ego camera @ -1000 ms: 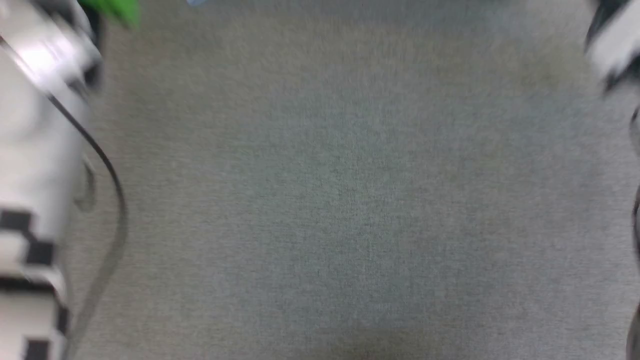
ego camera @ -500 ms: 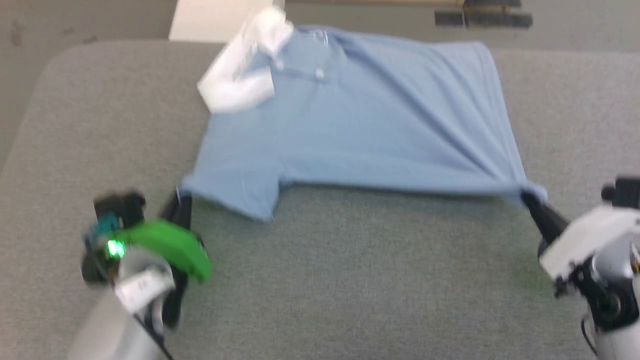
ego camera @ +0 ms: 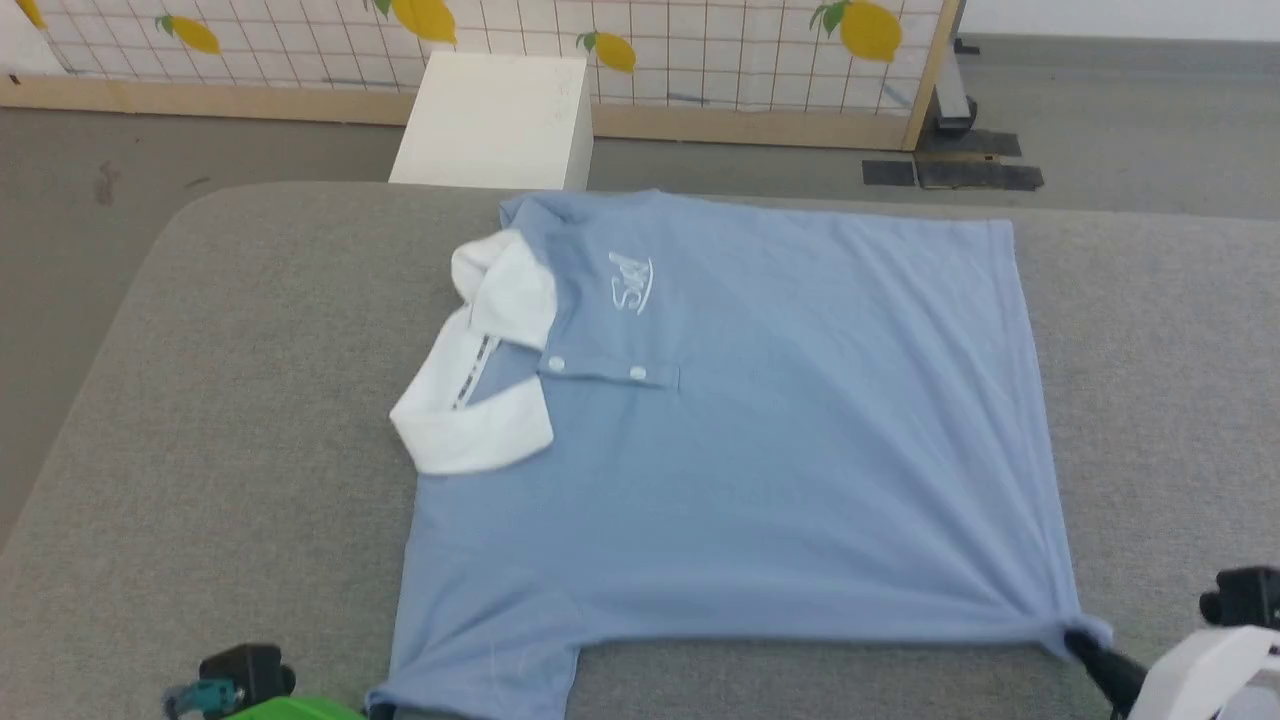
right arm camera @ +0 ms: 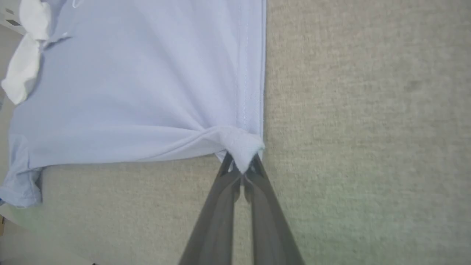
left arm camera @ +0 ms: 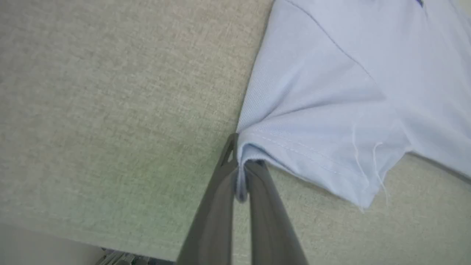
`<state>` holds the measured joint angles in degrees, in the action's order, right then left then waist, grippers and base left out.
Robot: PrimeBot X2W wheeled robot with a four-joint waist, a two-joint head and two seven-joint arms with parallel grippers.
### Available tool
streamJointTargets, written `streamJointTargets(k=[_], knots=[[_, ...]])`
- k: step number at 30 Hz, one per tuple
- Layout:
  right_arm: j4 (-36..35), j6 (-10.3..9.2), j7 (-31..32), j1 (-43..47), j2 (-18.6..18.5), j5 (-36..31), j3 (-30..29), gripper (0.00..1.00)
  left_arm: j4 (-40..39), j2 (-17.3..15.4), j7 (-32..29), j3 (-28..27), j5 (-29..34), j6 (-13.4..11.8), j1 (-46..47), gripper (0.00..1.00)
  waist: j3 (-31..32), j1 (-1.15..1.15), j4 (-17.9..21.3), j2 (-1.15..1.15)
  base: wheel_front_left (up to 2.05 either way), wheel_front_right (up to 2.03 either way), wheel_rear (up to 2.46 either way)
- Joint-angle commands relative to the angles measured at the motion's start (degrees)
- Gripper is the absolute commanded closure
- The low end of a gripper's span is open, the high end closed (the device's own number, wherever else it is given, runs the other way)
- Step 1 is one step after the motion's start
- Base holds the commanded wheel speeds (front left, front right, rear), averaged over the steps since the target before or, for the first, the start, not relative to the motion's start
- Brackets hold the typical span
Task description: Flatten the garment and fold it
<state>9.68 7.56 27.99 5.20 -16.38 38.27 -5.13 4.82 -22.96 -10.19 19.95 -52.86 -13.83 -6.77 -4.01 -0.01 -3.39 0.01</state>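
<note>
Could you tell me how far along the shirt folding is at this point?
Flattening looks nearly done: the garment lies spread front-up on the grey surface. In hand: the left gripper pinches a sleeve corner, the right gripper a hem corner, where creases gather. Left: every fold; none is made yet.

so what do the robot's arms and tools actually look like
The left tool and right tool each have two long, dark grey fingers tapering to narrow tips. In the head view, the left wrist carries a bright green cover, a teal part and a black block; the right has a white shell and a black knob.
</note>
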Motion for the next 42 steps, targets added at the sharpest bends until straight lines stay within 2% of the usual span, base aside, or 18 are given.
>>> streamJointTargets(k=[1, 9, 18, 23, 26, 30, 35, 42], knots=[[-0.5, -0.08, 2.0, 2.0, -0.7, -0.6, -0.1, 1.00, -0.9, -1.3, -1.9, -0.2, -1.2, -1.3, -2.3, 1.00, 1.0, 0.01, 0.0, -0.01, 0.00, 0.00, 0.00], [-3.6, -0.08, 13.7, 7.1, -0.7, -2.9, -2.4, 1.00, -7.2, -4.8, -11.7, 0.4, -5.4, -5.1, -9.1, 1.00, 1.9, 0.01, 0.4, -0.01, 0.00, 0.00, 0.00], [-9.0, -0.08, 17.0, 5.2, 1.4, -4.7, -4.2, 1.00, -12.8, -6.2, -8.9, -1.7, -3.5, -5.0, -6.4, 1.00, 1.0, 0.01, 0.2, -0.01, 0.00, 0.00, 0.00], [-11.2, -0.08, 18.1, 2.1, 1.4, -5.5, -4.7, 1.00, -15.4, -7.6, -8.4, -1.6, -0.8, -3.8, -0.4, 1.00, 0.3, 0.01, 0.5, -0.01, 0.00, 0.00, 0.00], [-11.9, -0.08, 18.8, -0.6, 1.1, -5.9, -4.8, 1.00, -16.4, -8.4, -9.6, -1.1, 0.6, -3.5, 4.0, 1.00, -0.8, 0.01, 0.8, -0.01, 0.00, 0.00, 0.00], [-11.9, -0.08, 19.7, -5.0, 0.7, -6.5, -4.7, 1.00, -16.2, -9.4, -11.5, -0.4, 2.1, -1.9, 11.3, 1.00, -3.4, 0.01, 1.3, -0.01, 0.00, 0.00, 0.00], [-11.2, -0.08, 21.1, -10.6, 0.1, -7.7, -3.7, 1.00, -13.0, -10.2, -14.2, 1.0, 3.7, 0.9, 21.4, 1.00, -7.5, 0.01, 2.0, -0.01, 0.00, 0.00, 0.00], [-8.7, -0.08, 23.1, -17.6, -0.1, -9.6, -1.8, 1.00, -5.4, -8.4, -16.0, 2.6, 4.9, 4.7, 34.4, 1.00, -13.3, 0.01, 3.0, -0.01, 0.00, 0.00, 0.00]])
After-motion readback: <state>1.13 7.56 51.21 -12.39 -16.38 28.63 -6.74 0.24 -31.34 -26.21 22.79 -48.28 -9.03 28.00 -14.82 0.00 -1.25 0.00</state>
